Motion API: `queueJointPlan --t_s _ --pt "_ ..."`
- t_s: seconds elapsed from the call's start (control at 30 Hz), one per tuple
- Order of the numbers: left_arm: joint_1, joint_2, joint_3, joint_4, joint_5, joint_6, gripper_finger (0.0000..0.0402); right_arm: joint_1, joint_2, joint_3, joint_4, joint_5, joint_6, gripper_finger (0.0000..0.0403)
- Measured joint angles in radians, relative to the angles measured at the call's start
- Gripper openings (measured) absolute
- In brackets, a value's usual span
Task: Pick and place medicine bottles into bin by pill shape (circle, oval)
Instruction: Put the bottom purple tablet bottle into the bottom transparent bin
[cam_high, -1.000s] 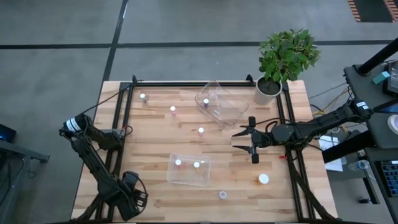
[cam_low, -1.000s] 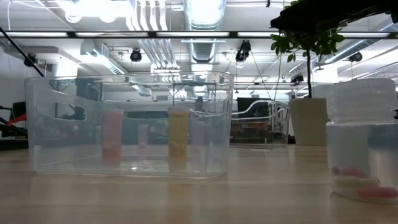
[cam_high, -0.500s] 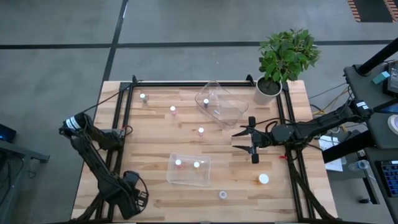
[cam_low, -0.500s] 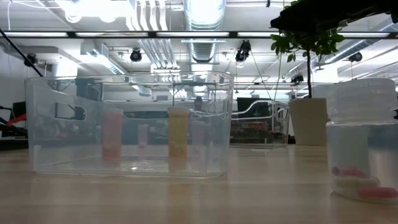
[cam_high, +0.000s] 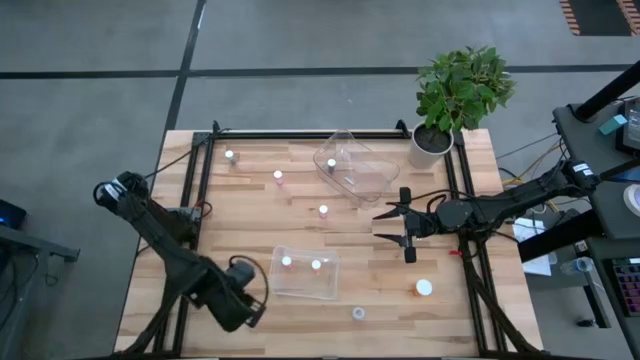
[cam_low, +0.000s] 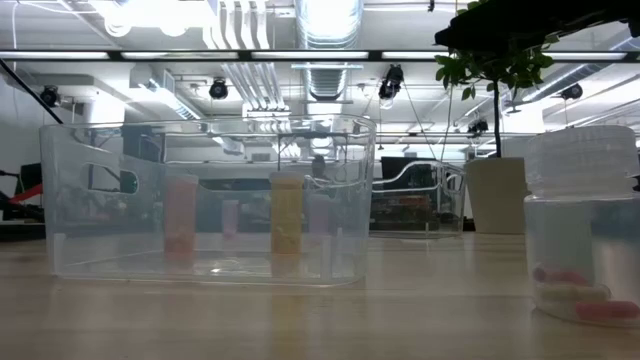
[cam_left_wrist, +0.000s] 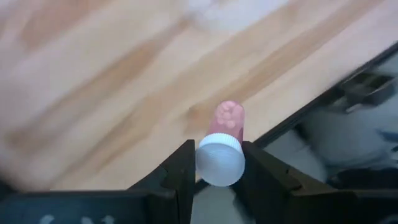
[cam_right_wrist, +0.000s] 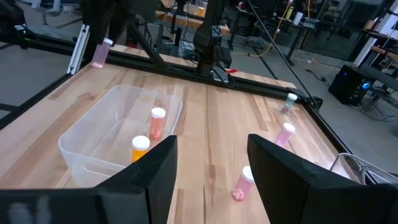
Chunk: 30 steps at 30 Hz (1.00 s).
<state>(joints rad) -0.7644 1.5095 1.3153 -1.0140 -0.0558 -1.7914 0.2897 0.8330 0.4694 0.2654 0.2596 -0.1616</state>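
While the left gripper (cam_left_wrist: 214, 171) clamps a pinkish bottle (cam_left_wrist: 222, 149) only at its cap, a swing could shake it loose; the right gripper (cam_high: 392, 226) waits wide at centre right.

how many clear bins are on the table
2. In the high view, one clear bin sits at the lower middle of the table. The other clear bin sits at the upper middle, close to the potted plant. No further bin seems hidden.
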Motion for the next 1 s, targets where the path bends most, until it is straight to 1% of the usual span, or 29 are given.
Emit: queueJointPlan --t_s 0.17,0.27,0.57,0.7,0.83,1.0 --pt "0.087 0.011 0.066 0.002 -0.139 0.179 0.0098 0.000 0.000 0.000 0.000 0.000 -0.004 0.0187" --pt "0.145 0.025 0.081 0.002 -0.185 0.276 0.0098 0.000 0.000 0.000 0.000 0.000 -0.006 0.0187" --pt "0.289 0.115 0.121 0.002 -0.185 0.534 0.0098 0.000 0.000 0.000 0.000 0.000 -0.006 0.0187" --pt "0.329 0.180 0.155 -0.003 -0.148 0.639 0.0098 0.000 0.000 0.000 0.000 0.002 -0.006 0.0187" --pt "0.353 0.272 0.248 -0.094 -0.099 0.728 0.0095 0.000 0.000 0.000 0.000 0.003 -0.006 0.0187" --pt "0.361 0.409 0.406 -0.265 -0.090 0.847 0.0093 0.000 0.000 0.000 -0.002 0.004 -0.011 0.0187"
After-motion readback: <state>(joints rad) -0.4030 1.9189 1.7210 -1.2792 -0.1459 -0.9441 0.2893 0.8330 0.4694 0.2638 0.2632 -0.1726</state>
